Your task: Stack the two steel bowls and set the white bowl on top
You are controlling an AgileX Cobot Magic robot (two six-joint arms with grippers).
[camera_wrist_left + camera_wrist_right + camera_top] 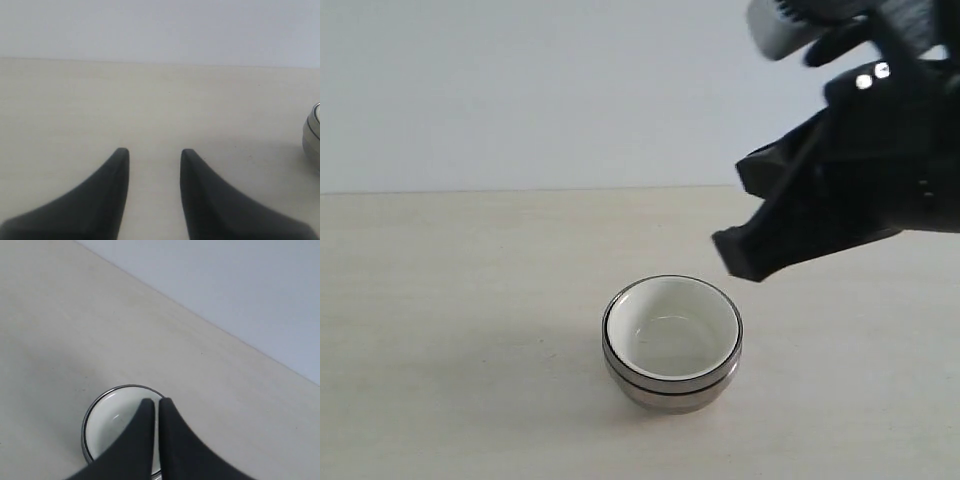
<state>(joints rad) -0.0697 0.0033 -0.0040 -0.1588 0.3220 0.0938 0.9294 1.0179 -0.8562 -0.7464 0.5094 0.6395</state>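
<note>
The left gripper (152, 156) shows only in its own wrist view. Its two dark fingers (117, 175) stand apart with bare table (150, 110) between them, so it is released and grasps nothing. It sits well above the pale, wood-grained tabletop. The rounded metal side of the two steel bowls (312, 137) is at the edge of that view, well clear of the fingertips.

In the exterior view the stack stands near the middle of the table (440, 300), a little right of centre. The two steel bowls (672, 398) sit upright on the surface. A dark line runs round the shiny side, with a band of steel above it and below it. The white bowl (670, 335) is nested inside them, upright, with its glossy inside facing up and empty. Its rim lies just within the steel rim.

Further right and higher, the black right gripper (735, 258) hangs in the air with its tip angled down toward the stack, touching none of it. In its wrist view the right gripper (156, 403) is clenched, with only a thin slit between the fingers (140, 430) and nothing in it. The white bowl (112, 422) lies below and behind the tips.
</note>
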